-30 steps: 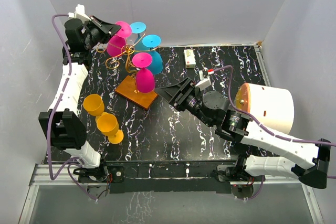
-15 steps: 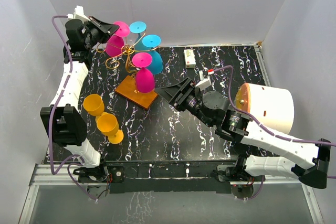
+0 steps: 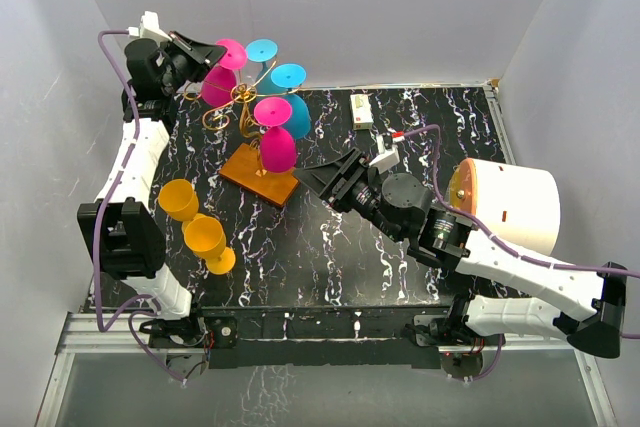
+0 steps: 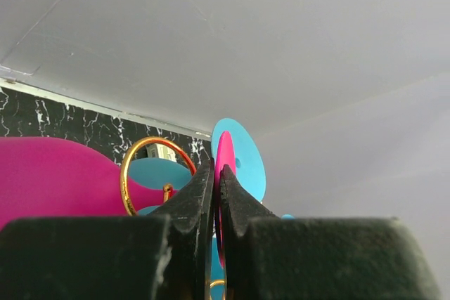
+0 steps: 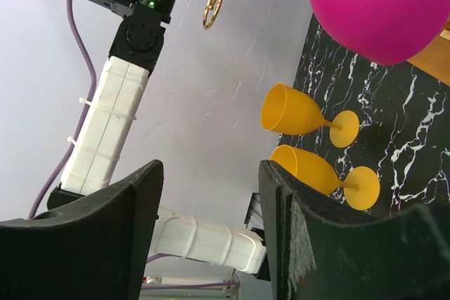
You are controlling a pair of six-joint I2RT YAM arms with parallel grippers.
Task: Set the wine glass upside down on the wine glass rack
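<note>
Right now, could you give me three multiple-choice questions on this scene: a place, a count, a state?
1. The yellow wine glasses stand: A on the wire arms; B on the table, left of the wine glass rack's base; C in a gripper.
2. Pink wine glasses in view: A one; B two; C four.
3. The right gripper is: A open, empty; B shut on a glass; C shut on a wire.
B, both stand there on their feet; B, two pink bowls show; A, its jaws stand apart around nothing.
</note>
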